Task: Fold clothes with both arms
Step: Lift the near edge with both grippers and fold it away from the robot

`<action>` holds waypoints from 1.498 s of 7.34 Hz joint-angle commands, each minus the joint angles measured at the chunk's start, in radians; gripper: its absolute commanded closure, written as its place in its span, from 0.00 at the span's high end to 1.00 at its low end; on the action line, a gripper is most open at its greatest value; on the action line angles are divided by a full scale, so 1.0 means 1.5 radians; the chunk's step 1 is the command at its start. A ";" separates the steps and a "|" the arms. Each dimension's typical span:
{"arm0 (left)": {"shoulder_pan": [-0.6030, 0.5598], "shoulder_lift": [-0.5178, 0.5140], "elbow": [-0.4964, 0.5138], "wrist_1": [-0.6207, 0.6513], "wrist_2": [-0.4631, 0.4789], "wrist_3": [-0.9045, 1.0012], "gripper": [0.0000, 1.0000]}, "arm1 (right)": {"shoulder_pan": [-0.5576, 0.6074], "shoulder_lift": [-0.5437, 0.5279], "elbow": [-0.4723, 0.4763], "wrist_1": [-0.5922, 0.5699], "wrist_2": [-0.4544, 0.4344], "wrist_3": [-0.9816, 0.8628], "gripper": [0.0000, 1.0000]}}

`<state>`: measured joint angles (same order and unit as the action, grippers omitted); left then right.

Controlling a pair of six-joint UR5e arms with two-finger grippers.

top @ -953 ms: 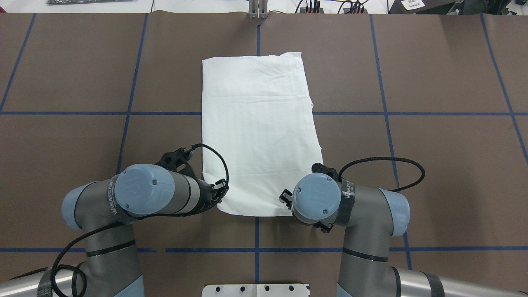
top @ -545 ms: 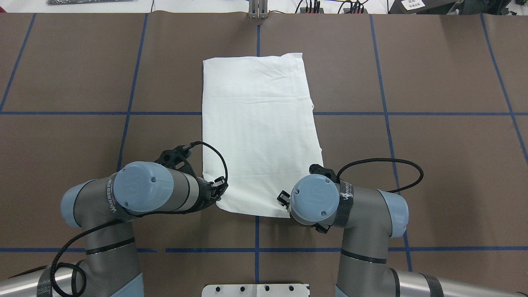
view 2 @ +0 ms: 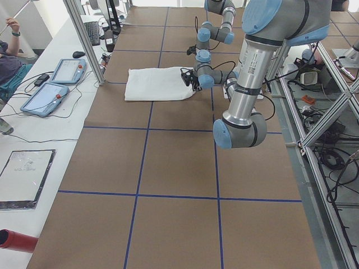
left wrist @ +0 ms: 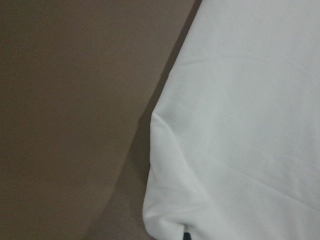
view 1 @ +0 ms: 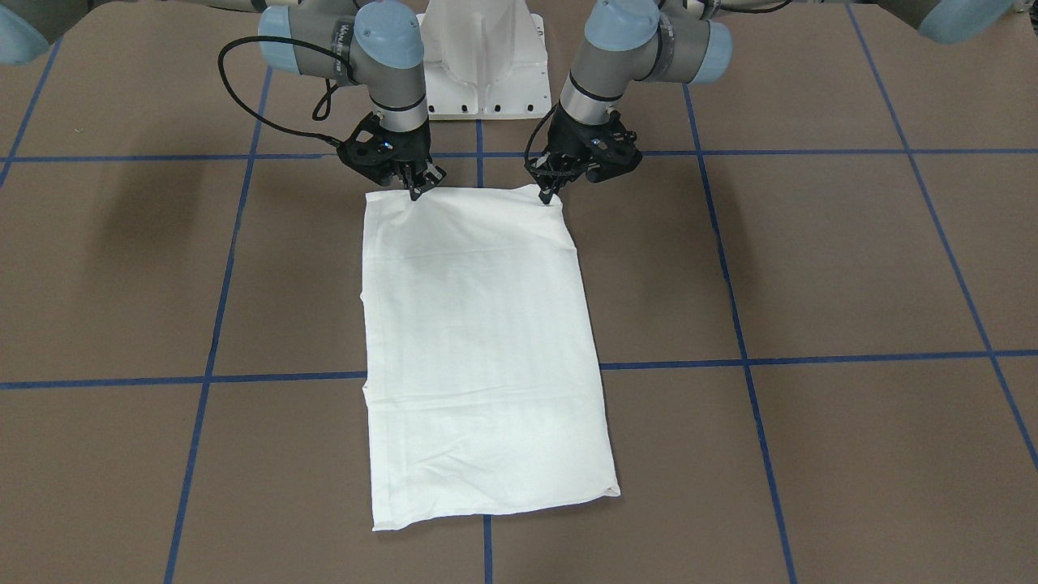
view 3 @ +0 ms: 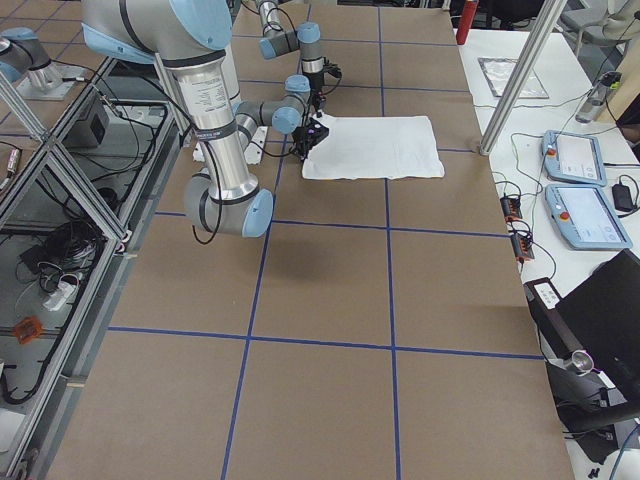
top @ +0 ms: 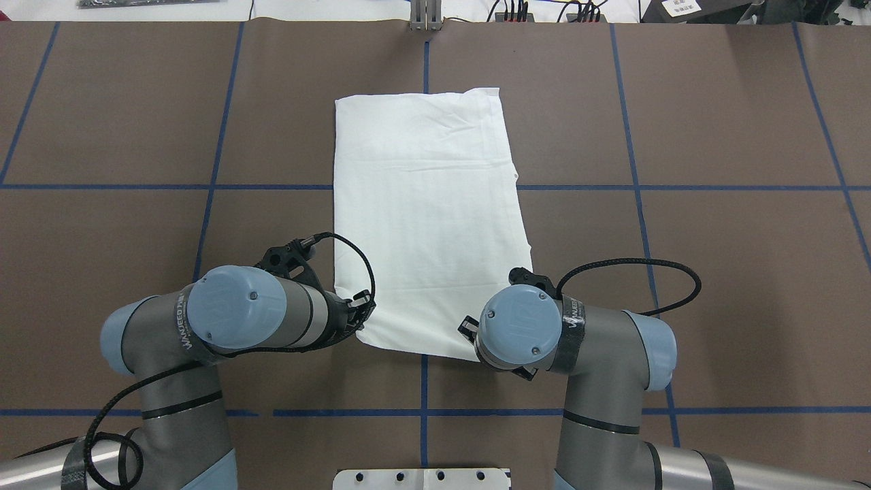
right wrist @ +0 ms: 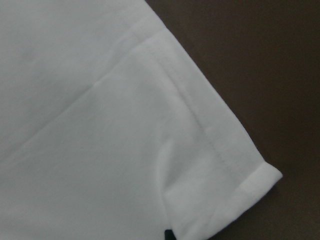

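Shirt [view 1: 478, 349]: lay folded lengthwise on tabletop [view 1: 811, 259].
Left tool [view 1: 551, 195]: clamped on one near corner.
Right tool [view 1: 415, 188]: clamped on the other, likely to lift both evenly.

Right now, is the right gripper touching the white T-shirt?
Touching. In the front-facing view the right gripper pinches the top-left corner of the T-shirt; the right wrist view shows cloth puckered at its tip.

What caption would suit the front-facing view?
Left arm and right arm pinch the robot-side corners of a folded white shirt on a brown table.
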<state>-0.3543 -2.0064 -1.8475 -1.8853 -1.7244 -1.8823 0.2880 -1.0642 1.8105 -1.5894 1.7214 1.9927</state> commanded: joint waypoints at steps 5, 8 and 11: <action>0.006 0.010 -0.094 0.055 -0.035 0.001 0.00 | 0.014 -0.034 0.150 -0.002 0.046 -0.003 0.00; 0.060 0.015 -0.251 0.220 -0.074 -0.001 0.00 | 0.017 -0.061 0.205 -0.002 0.202 -0.002 0.00; 0.095 0.014 -0.326 0.301 -0.116 -0.003 0.00 | 0.035 -0.094 0.269 -0.001 0.316 -0.002 0.00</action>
<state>-0.2219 -1.9849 -2.3006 -1.4711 -1.8689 -1.8863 0.3290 -1.1948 2.1930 -1.5913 2.1438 1.9896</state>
